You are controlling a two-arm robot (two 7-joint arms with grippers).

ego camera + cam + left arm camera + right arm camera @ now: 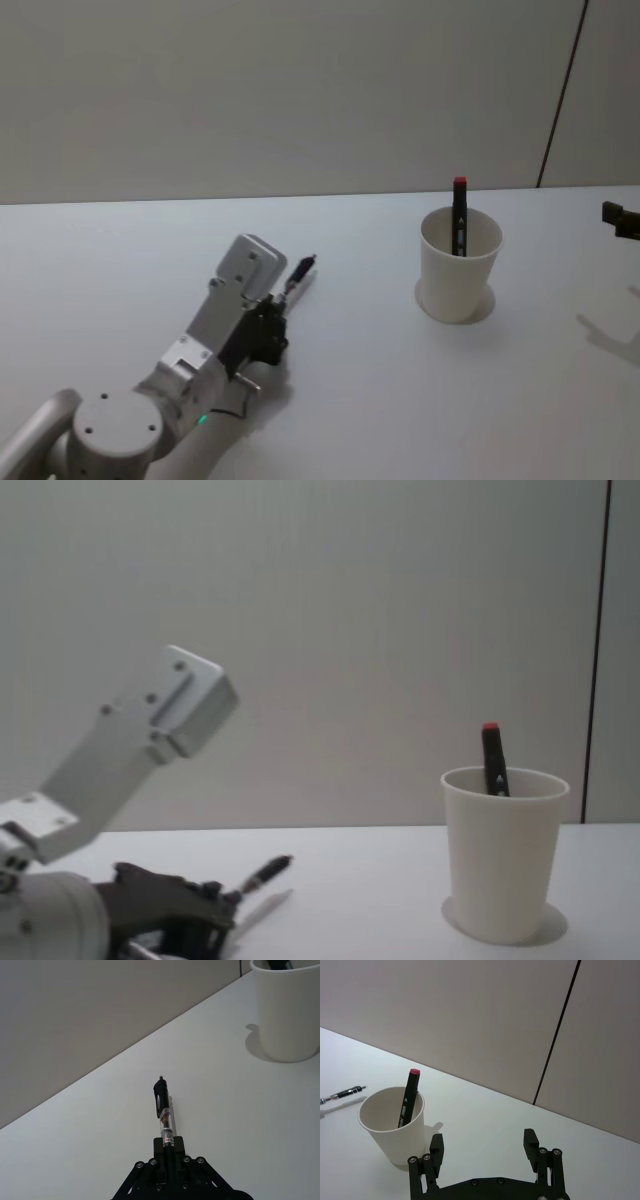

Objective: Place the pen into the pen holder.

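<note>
My left gripper (168, 1154) is shut on the pen (164, 1105), a clear-barrelled pen with a black clip end that points away from the fingers. The pen (300, 272) hangs just above the white table with its shadow beside it, left of the pen holder (458, 270). From the side, the pen (262, 872) slants upward out of the left gripper (215, 912). The pen holder (503, 855) is a white paper cup holding a black marker with a red cap (492, 757). My right gripper (484, 1144) hovers open, close beside the pen holder (390, 1130) and off to its right.
The white table (380, 400) runs back to a plain wall, where it ends in a far edge (300, 197). A dark vertical seam (562, 95) marks the wall at the right. Bare tabletop lies between the pen and the cup.
</note>
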